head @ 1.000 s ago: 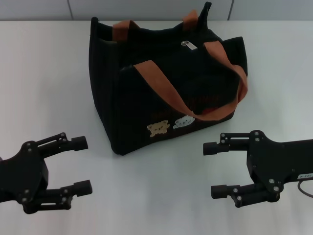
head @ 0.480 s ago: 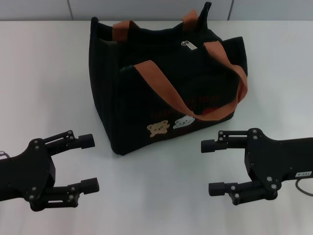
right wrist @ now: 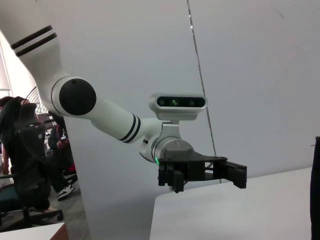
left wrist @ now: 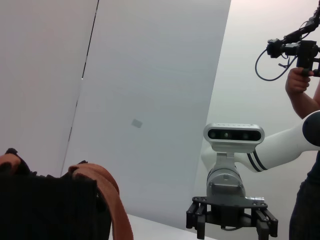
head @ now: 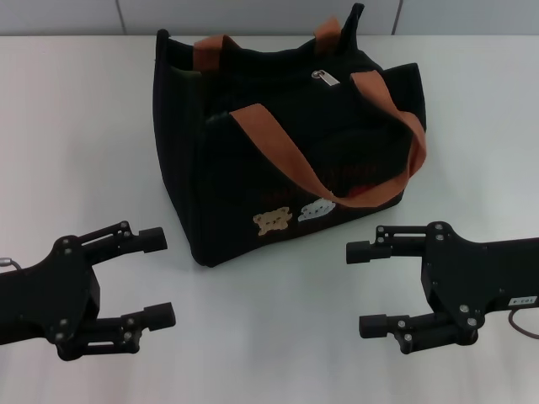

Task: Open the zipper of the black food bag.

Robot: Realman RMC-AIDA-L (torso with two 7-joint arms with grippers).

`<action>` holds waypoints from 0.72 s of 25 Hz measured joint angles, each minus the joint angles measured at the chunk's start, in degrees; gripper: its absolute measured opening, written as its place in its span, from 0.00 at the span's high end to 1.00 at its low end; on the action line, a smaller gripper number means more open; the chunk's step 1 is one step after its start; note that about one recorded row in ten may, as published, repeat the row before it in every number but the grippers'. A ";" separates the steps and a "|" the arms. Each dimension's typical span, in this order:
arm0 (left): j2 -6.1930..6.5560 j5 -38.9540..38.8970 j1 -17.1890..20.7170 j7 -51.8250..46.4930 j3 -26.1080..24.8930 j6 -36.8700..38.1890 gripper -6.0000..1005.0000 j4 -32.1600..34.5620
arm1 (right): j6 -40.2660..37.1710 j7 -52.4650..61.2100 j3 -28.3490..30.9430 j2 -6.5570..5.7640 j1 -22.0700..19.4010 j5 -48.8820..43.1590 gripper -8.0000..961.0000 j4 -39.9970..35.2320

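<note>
Since a second earlier, my left claw (head: 160, 278) had crept toward the soft black fabric food bag (head: 286, 151) on the white worktop (head: 76, 126). Both it and my right claw (head: 360, 289) stood spread, flanking the bag's near side, presumably for approach; its silver zipper pull (head: 323, 77) lay on top.

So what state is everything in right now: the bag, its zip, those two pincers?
Black food bag: upright on the table, untouched.
Zipper pull: on top of the bag, zip looks closed.
Orange handles: flopped over the bag.
Left pincer: open, holding nothing.
Right pincer: open, holding nothing.
</note>
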 joint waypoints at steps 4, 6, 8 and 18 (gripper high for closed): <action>-0.12 0.00 -0.02 0.03 -0.07 -0.10 0.14 -0.03 | -0.03 0.00 -0.01 0.02 0.00 0.00 0.18 0.00; -0.14 0.00 -0.03 0.03 -0.08 -0.12 0.14 -0.03 | -0.03 0.00 -0.05 0.02 0.00 0.00 0.18 0.00; -0.15 0.00 -0.07 0.04 -0.09 -0.15 0.14 -0.05 | -0.07 0.04 -0.08 0.02 0.01 0.00 0.18 0.00; -0.24 -0.05 -0.08 0.05 -0.09 -0.15 0.14 -0.15 | -0.34 0.09 -0.38 0.02 0.07 0.00 0.18 -0.01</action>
